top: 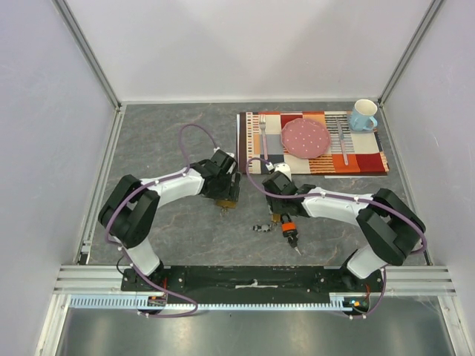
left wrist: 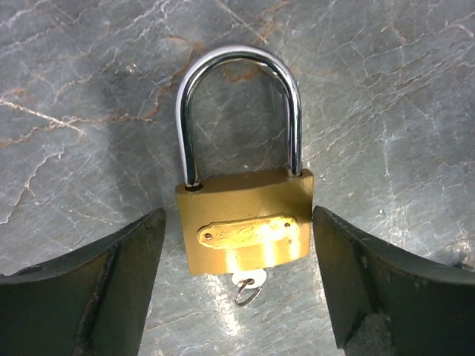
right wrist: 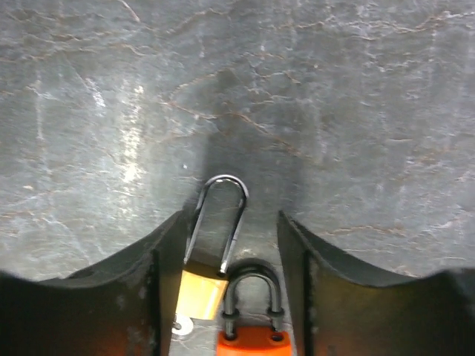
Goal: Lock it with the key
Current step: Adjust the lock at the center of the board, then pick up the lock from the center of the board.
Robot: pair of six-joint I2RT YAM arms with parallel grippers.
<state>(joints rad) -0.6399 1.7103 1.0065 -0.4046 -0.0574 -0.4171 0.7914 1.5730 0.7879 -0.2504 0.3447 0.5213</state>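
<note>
Brass padlock [left wrist: 245, 226] lies flat near the middle of the table [top: 178, 237], a little left of centre, with its key [left wrist: 247, 284] stuck in the bottom end. The left gripper [left wrist: 237, 215] stands wide, one finger on either side of the lock's body, with a gap showing on one side. The right gripper [right wrist: 231, 215], nearer the front edge, straddles a smaller brass padlock [right wrist: 202, 293] and an orange padlock [right wrist: 252, 343]; I cannot tell whether it grips them.
</note>
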